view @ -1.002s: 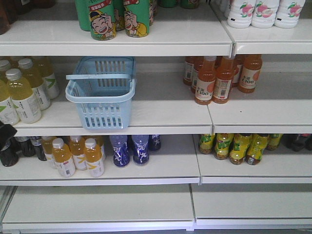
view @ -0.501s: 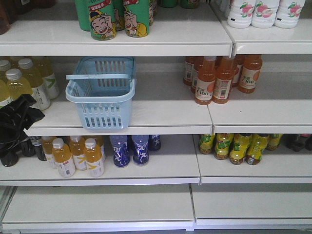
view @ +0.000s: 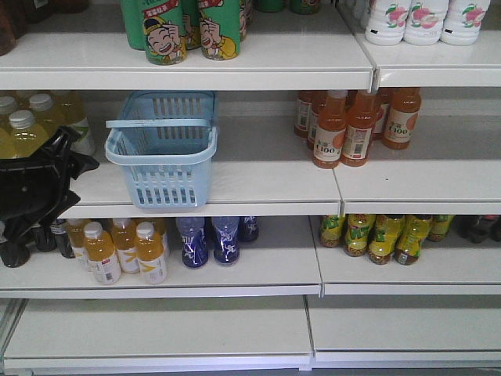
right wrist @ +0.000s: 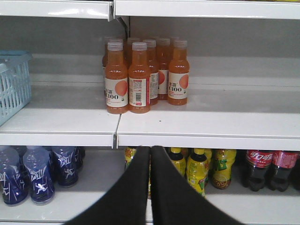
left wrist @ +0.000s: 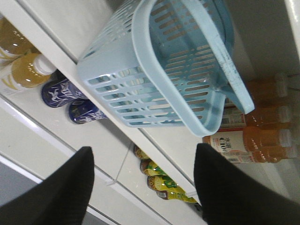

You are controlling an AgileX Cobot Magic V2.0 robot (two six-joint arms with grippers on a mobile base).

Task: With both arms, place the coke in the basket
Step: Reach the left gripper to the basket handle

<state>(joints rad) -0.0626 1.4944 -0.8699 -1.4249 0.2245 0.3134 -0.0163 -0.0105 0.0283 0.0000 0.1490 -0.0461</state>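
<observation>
The light blue basket (view: pixel 160 168) stands empty on the middle shelf, left of centre, its handle folded over the rim. My left gripper (view: pixel 77 153) hangs at the left edge beside it, open and holding nothing. In the left wrist view the left gripper (left wrist: pixel 146 154) points at the basket (left wrist: pixel 154 84), which lies ahead and apart from the fingers. The right gripper (right wrist: pixel 150 150) is shut and empty, in front of the lower shelf. Coke bottles (right wrist: pixel 258 166) with red labels stand on that lower shelf, to the gripper's right.
Orange drink bottles (view: pixel 344 129) stand on the middle shelf to the right of the basket. Yellow-green bottles (view: pixel 376 235) and blue bottles (view: pixel 211 239) fill the shelf below. Pale yellow bottles (view: pixel 31 129) stand behind my left arm. Green cans (view: pixel 184 27) sit above.
My left arm has moved right from the left edge, to the middle shelf beside the basket. The basket and bottles have not moved.
</observation>
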